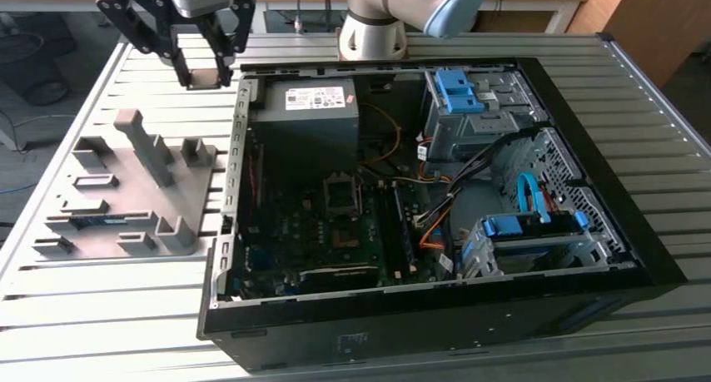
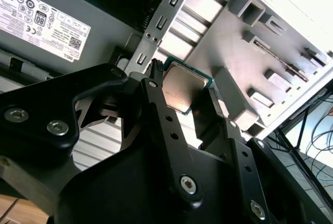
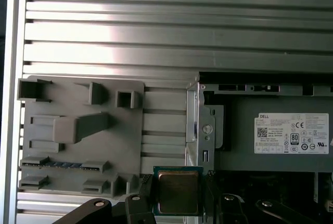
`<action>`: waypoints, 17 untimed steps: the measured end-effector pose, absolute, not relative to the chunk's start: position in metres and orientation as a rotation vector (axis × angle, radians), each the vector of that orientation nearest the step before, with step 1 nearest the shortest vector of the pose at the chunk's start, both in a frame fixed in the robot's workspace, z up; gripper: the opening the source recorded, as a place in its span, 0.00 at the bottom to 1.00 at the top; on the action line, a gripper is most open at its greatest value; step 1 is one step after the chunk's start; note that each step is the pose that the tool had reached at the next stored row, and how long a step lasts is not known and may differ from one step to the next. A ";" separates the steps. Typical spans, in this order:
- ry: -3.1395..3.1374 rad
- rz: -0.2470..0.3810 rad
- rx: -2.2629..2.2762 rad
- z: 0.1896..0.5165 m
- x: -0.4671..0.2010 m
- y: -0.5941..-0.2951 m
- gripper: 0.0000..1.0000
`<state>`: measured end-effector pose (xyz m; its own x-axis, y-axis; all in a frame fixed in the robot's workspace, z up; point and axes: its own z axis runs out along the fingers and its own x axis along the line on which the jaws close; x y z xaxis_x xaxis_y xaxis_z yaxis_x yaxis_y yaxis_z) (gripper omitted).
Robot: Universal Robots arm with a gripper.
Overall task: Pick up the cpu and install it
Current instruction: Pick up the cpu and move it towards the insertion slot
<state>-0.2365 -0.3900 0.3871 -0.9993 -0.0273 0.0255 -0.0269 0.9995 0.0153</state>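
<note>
While 1 computer case [image 1: 444, 303] and 1 grey parts holder [image 1: 128, 195] lie side by side on the table [image 1: 622, 91], 1 gripper [image 1: 206, 66] near the table's arm-base edge clamps 1 cpu [image 2: 184, 91] aloft between its 2 fingers [image 2: 165, 117].

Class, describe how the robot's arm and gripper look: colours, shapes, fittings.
The arm is a silver-grey tube with a pale blue joint cap. The gripper is black, built of angular linked bars; its fingers are flat, with round screws.
</note>
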 end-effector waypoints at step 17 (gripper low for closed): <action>-3.115 -0.023 0.042 0.387 -0.205 -0.390 0.47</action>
